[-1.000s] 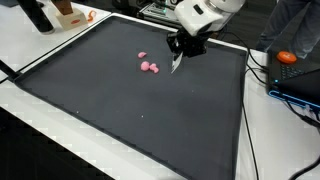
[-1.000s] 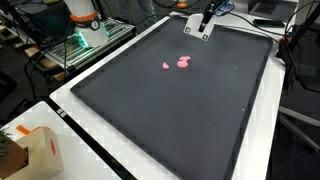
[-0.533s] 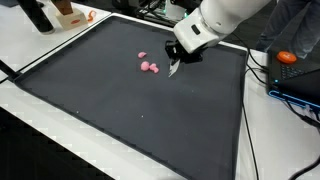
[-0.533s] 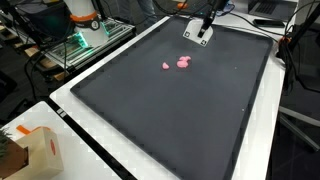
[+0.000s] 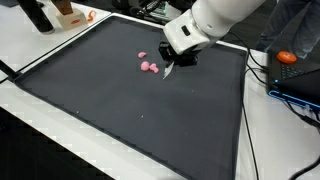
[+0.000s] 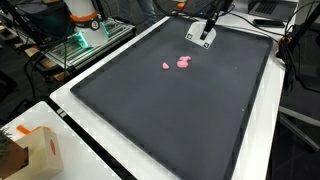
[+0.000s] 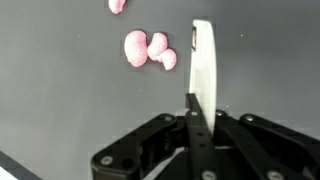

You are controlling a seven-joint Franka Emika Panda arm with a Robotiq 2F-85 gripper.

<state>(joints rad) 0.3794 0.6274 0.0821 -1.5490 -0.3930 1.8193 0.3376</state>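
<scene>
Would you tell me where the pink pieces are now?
In an exterior view, the pink pieces lie on the black mat toward its far end, just beside the tip of the white strip clamped in the gripper.

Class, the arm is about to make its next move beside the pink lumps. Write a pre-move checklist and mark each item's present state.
1. Grip: the gripper is closed on the white strip: ok.
2. The pink cluster lies fully inside the wrist view: ok.
3. The strip and the cluster are close but apart, with mat showing between them: ok.
4. The single pink lump is cut off by the top edge of the wrist view: not ok. It shows whole in an exterior view.
5. Whether the strip's tip touches the dark mat: cannot tell.
</scene>
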